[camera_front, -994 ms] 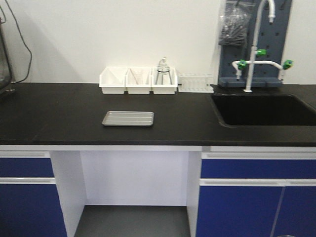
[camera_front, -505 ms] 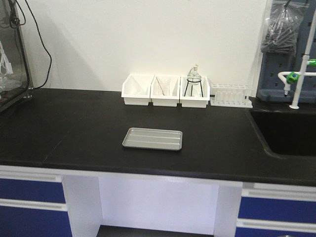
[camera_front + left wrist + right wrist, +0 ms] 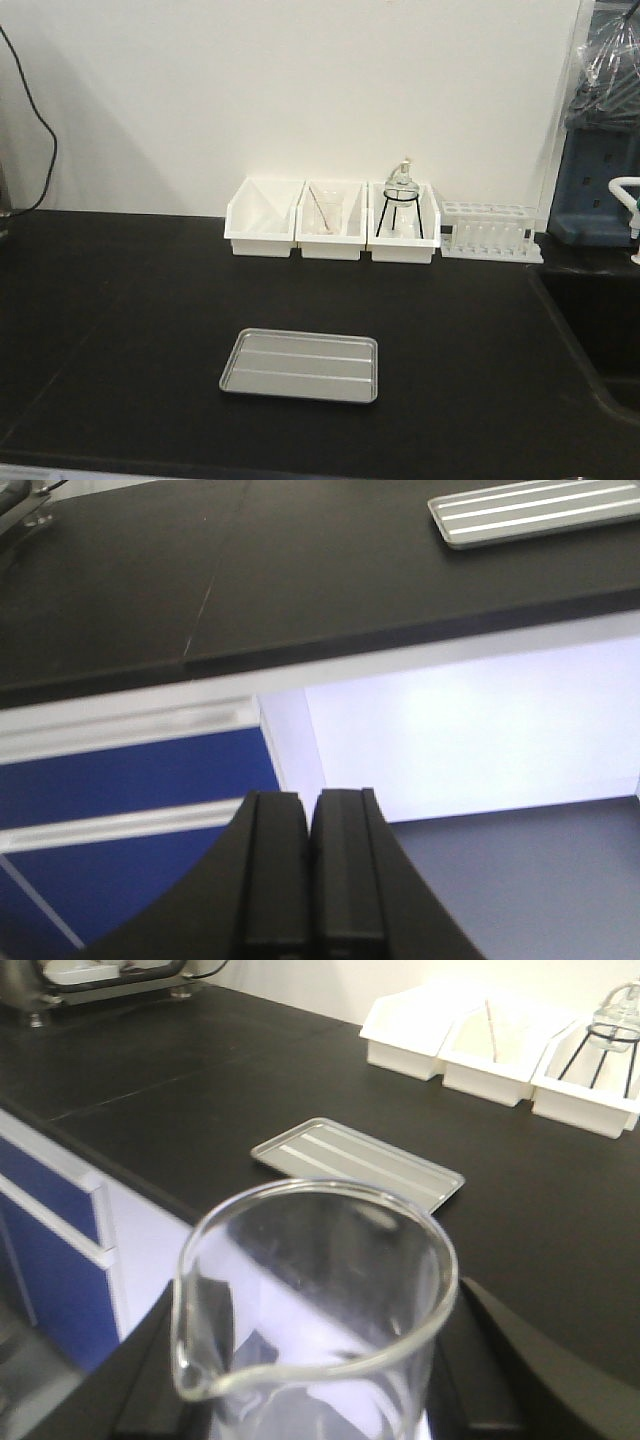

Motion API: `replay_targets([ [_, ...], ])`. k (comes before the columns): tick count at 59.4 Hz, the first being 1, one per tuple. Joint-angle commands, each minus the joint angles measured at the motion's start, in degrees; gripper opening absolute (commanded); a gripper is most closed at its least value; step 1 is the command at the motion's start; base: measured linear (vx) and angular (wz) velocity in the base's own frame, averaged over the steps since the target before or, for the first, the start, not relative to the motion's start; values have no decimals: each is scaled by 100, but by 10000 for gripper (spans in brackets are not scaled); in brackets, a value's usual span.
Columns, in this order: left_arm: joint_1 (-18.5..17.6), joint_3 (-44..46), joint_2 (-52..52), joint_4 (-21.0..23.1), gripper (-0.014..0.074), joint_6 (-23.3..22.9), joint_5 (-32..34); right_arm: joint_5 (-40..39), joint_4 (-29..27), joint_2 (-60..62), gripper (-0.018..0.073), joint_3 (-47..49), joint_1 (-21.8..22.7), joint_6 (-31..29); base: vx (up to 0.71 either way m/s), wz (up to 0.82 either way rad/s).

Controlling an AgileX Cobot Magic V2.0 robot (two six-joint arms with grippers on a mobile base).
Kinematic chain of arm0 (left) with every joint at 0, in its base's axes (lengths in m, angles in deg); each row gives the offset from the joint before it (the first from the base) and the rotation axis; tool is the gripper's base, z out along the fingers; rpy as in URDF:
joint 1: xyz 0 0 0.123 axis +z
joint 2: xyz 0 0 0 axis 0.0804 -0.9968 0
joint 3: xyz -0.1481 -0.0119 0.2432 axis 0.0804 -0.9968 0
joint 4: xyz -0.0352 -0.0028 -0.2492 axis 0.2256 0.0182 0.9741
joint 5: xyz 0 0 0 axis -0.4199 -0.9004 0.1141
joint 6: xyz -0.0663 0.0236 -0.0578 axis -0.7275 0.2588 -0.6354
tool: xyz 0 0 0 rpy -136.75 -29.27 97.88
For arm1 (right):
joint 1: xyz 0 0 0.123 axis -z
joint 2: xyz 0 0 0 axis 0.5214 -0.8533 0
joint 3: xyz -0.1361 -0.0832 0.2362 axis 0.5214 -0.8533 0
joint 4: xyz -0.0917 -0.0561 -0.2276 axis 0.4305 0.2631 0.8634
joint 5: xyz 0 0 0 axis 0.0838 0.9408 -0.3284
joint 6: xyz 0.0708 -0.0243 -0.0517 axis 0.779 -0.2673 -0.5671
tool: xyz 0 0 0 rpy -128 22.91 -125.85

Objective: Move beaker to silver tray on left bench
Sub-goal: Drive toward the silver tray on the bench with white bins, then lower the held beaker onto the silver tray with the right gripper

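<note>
Right end effector (image 3: 322, 1392) clasps clear glass beaker (image 3: 315, 1295); rim round.

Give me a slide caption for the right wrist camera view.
Right claw holding the glass beaker, with the silver tray ahead on the black bench and white bins behind.

No writing, label, brand or number can be read in any view. The beaker (image 3: 315, 1300) shows plain clear glass without legible markings, and the silver tray (image 3: 300, 365) and the white bins (image 3: 330, 246) carry no readable marks.
</note>
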Motion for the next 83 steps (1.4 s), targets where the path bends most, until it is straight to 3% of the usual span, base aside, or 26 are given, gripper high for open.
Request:
replay_targets([
  [1, -37, -114, 43, 29, 1, -11, 474, -421, 66, -6, -11, 189, 28, -38, 48, -12],
  [43, -37, -114, 43, 29, 1, -11, 474, -415, 66, -6, -11, 189, 28, -38, 37, -12],
  [83, -37, -114, 43, 29, 1, -11, 474, -427, 66, -6, -11, 189, 28, -38, 8, -4],
])
